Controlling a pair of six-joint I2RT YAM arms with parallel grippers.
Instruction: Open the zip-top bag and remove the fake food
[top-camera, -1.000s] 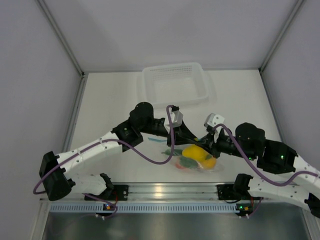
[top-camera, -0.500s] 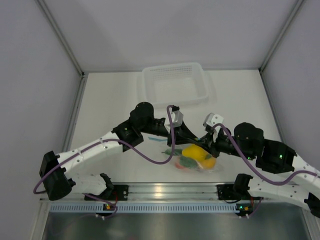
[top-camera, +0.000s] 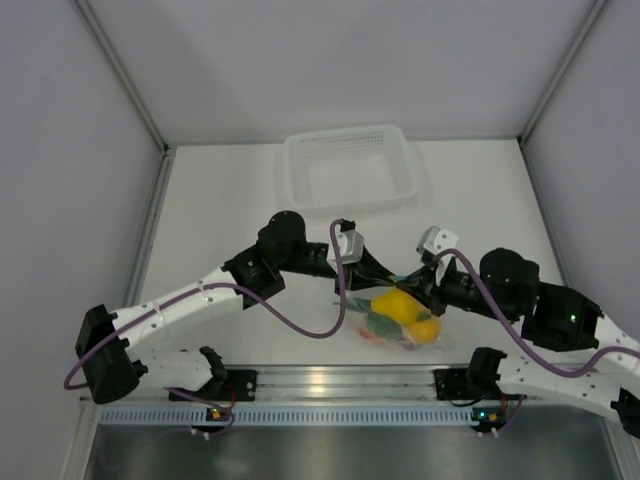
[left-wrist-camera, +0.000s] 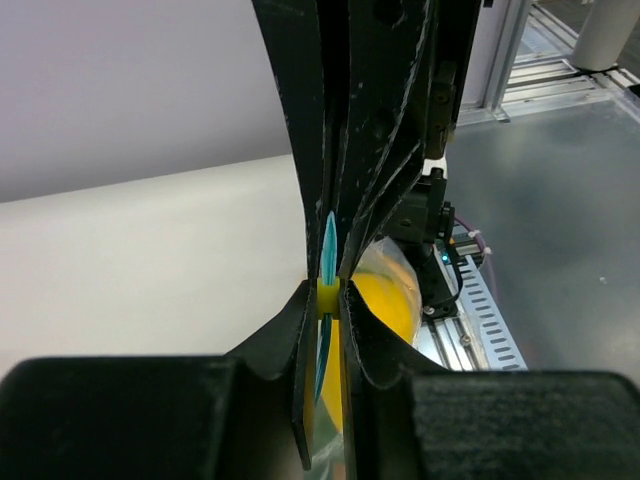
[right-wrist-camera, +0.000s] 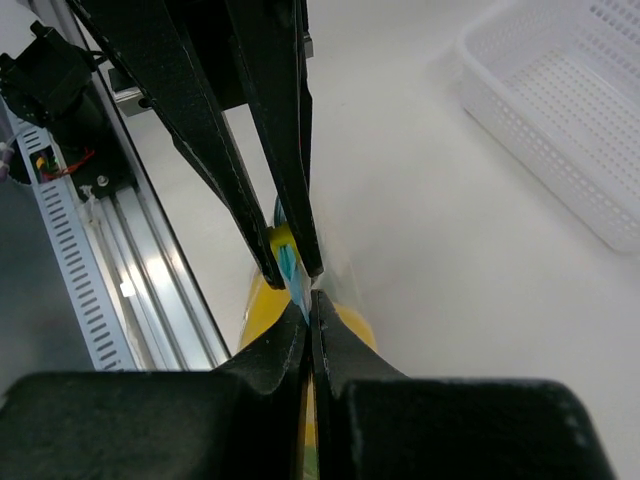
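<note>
Left claw (left-wrist-camera: 328, 296), right claw (right-wrist-camera: 308, 296) — both clamped on zip-top bag (top-camera: 400, 322), white basket (top-camera: 350, 203) behind

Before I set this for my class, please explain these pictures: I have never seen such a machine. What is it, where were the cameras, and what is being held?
Two robot arms, the left arm and the right arm, are bolted at one edge of a table. One picture looks down from above; the other two come from cameras on the wrists. Both pairs of jaws are shut on the zip strip of a zip-top bag of fake food. A white basket stands farther back.
</note>
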